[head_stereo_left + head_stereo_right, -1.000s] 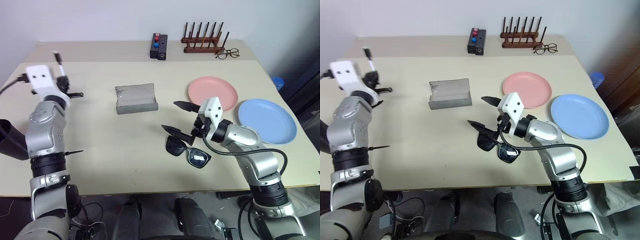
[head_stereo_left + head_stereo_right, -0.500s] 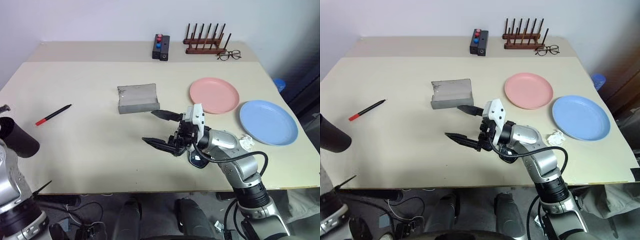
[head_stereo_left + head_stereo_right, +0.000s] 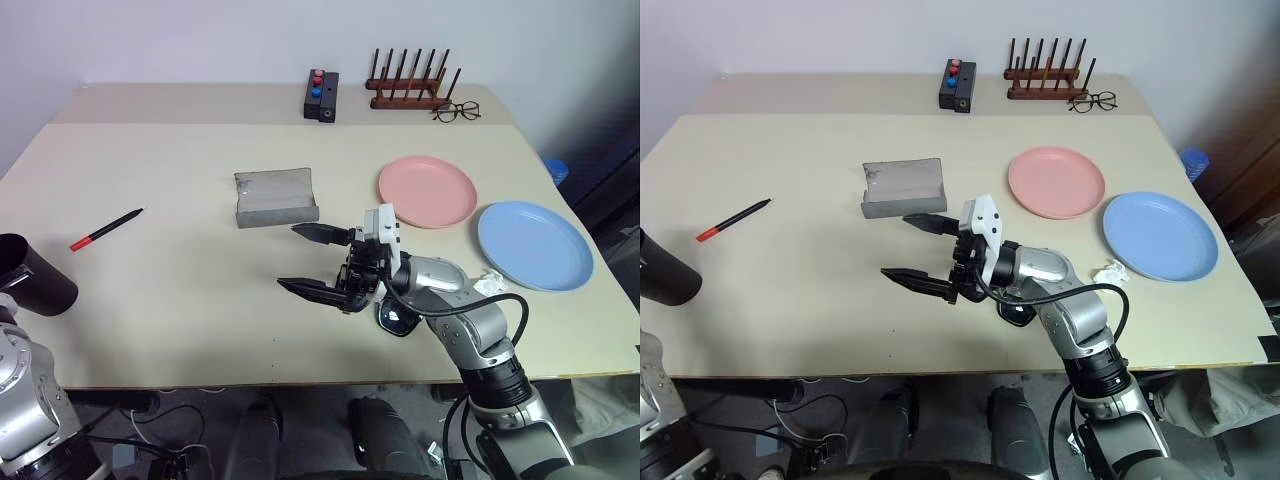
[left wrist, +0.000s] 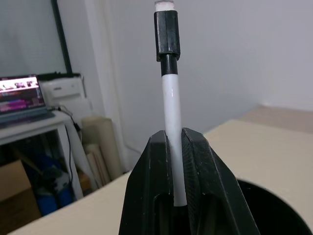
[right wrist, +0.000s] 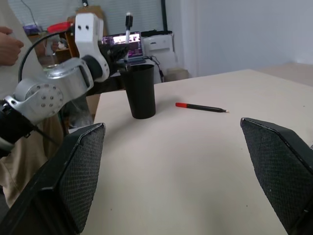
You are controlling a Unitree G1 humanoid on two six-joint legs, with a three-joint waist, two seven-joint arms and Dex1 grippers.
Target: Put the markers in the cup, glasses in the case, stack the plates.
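In the left wrist view my left gripper point(image 4: 175, 136) is shut on the white marker point(image 4: 170, 93), whose black cap points up. The black cup point(image 5: 140, 89) stands just beneath it at the table's left edge, and its rim point(image 4: 274, 198) shows beside the fingers. The red marker point(image 3: 105, 229) lies on the table right of the cup point(image 3: 35, 285). My right gripper point(image 3: 290, 257) hangs open and empty over the table's middle, below the grey case point(image 3: 276, 197). The black sunglasses point(image 3: 393, 318) lie partly hidden under my right forearm. Pink plate point(image 3: 427, 190) and blue plate point(image 3: 535, 245) sit side by side at the right.
At the back stand a black box with red and blue buttons point(image 3: 321, 93), a wooden peg rack point(image 3: 407, 88) and wire-rimmed spectacles point(image 3: 455, 110). A crumpled white scrap point(image 3: 487, 284) lies near the blue plate. A person's hand point(image 5: 10, 46) shows beyond the table's left side.
My left arm has pulled back and left with the white marker, uncovering the red marker and the cup. My right gripper has swung left, off the sunglasses, still open.
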